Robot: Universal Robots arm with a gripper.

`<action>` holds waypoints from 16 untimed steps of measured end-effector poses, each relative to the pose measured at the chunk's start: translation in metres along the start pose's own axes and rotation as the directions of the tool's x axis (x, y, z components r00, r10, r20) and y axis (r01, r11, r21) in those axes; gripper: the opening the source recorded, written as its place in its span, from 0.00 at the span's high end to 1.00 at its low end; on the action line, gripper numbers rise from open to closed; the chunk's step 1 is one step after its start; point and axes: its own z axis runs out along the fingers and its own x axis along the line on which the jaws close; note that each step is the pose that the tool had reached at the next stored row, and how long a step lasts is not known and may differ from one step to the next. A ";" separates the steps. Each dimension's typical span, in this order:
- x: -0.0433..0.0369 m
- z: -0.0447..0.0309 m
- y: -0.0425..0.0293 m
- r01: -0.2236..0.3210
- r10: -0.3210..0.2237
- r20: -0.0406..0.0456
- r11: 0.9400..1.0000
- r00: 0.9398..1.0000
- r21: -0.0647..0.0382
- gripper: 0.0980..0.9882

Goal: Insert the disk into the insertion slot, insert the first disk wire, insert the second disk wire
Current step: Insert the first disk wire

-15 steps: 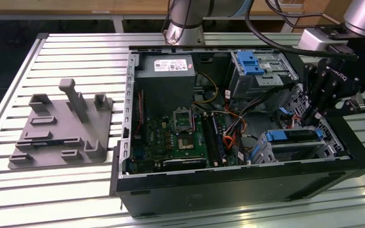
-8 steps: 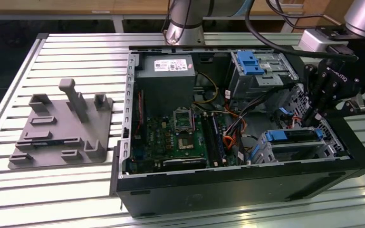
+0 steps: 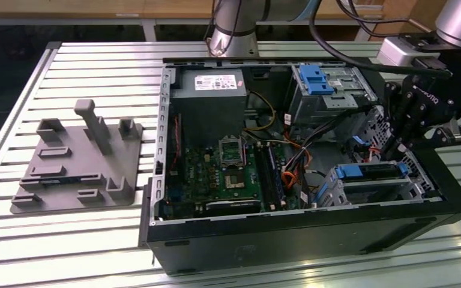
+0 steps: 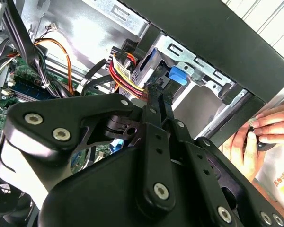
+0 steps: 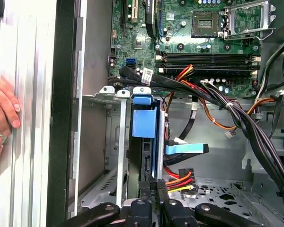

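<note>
Now the disk (image 5: 144,124) sits upright in its slot (image 5: 119,156).
At the disk's edge is the hand (image 5: 154,191), fingers together; a flat blue cable (image 5: 187,149) and red-yellow wires (image 5: 180,182) lie just beside, inside the computer case (image 3: 295,240) on the table (image 3: 94,240).

place: robotics lab | slotted aluminium bench (image 3: 94,60) | robot arm (image 3: 235,24) | open computer case (image 3: 295,240) | grey fixture plate (image 3: 62,180)

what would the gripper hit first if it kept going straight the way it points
Most likely the disk in its blue carrier, sitting in the insertion slot dead ahead of the gripper; the red and yellow wires lie just beside that line, though depth is unclear.
</note>
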 end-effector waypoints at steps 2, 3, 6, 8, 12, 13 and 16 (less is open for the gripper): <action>0.0007 0.0002 0.0000 0.000 0.000 0.003 1.000 1.000 0.000 0.93; 0.0014 0.0003 0.0000 0.000 0.000 0.005 1.000 1.000 0.000 0.93; 0.0040 0.0006 0.0001 -0.001 0.001 0.011 1.000 1.000 0.000 0.93; 0.0055 0.0008 0.0001 -0.002 0.002 0.016 1.000 1.000 0.000 0.93; 0.0076 0.0010 0.0002 -0.003 0.003 0.033 1.000 0.999 0.000 0.93; 0.0079 0.0011 0.0002 -0.003 0.003 0.035 1.000 0.999 0.000 0.93; 0.0081 0.0012 0.0002 -0.004 0.004 0.036 1.000 0.999 0.000 0.93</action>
